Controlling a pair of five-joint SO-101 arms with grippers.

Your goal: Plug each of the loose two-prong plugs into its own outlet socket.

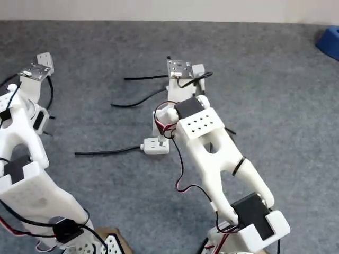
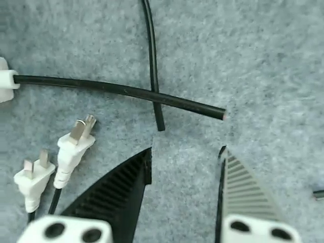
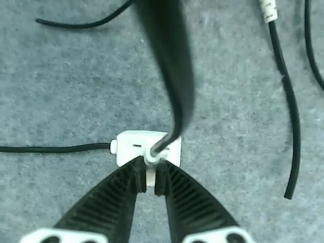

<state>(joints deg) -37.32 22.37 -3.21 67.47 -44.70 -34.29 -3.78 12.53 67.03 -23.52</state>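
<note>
In the right wrist view my right gripper (image 3: pixel 151 169) is shut on a white two-prong plug (image 3: pixel 150 174), held above the white outlet socket (image 3: pixel 132 147) on the grey carpet. The plug's black cord (image 3: pixel 169 76) rises toward the camera. The high view shows the socket (image 1: pixel 156 145) just under the right arm's (image 1: pixel 212 143) tip. My left gripper (image 2: pixel 186 152) is open above bare carpet. Two loose white plugs (image 2: pixel 73 147) (image 2: pixel 33 179) lie side by side beside one of its fingers (image 2: pixel 121 187), prongs pointing away.
Black cords (image 2: pixel 121 91) cross on the carpet ahead of the left gripper, one ending in a cut tip (image 2: pixel 223 115). More cords (image 1: pixel 140 98) lie beyond the socket, and the socket's own cord (image 1: pixel 106 152) runs left. A blue object (image 1: pixel 329 42) sits far right.
</note>
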